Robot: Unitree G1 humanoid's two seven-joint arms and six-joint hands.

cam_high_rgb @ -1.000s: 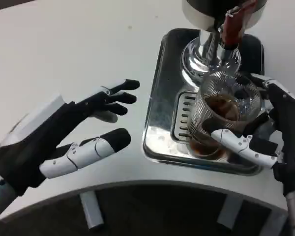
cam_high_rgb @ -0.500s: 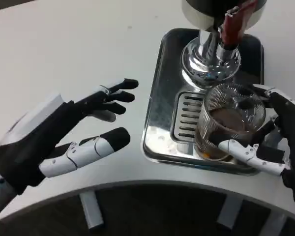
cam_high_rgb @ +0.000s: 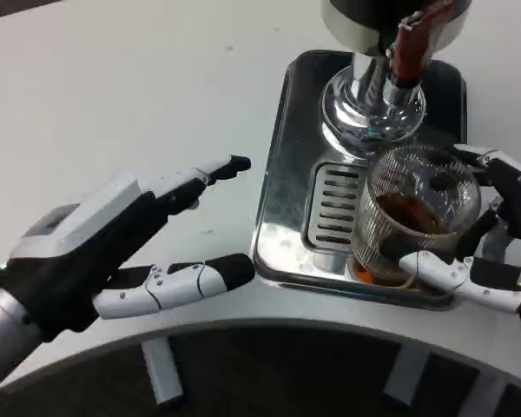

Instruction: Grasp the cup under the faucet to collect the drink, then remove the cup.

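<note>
A ribbed clear glass cup [cam_high_rgb: 414,215] with brown drink in it is held by my right hand [cam_high_rgb: 491,239], thumb in front and fingers behind it. It stands over the front right of the steel drip tray [cam_high_rgb: 282,195], just in front of the chrome faucet base [cam_high_rgb: 372,109]. The red tap handle [cam_high_rgb: 412,42] hangs from the dispenser at the top edge. My left hand [cam_high_rgb: 122,243] hovers over the white table left of the tray, fingers spread toward it, holding nothing.
The tray's slotted grate [cam_high_rgb: 334,207] lies left of the cup. The table's curved front edge [cam_high_rgb: 243,326] runs just below both hands, with dark floor beyond it. Bare white tabletop [cam_high_rgb: 113,95] stretches to the left and back.
My right hand has drawn the cup slightly to the right and toward me. My left hand has shifted right, closer to the tray.
</note>
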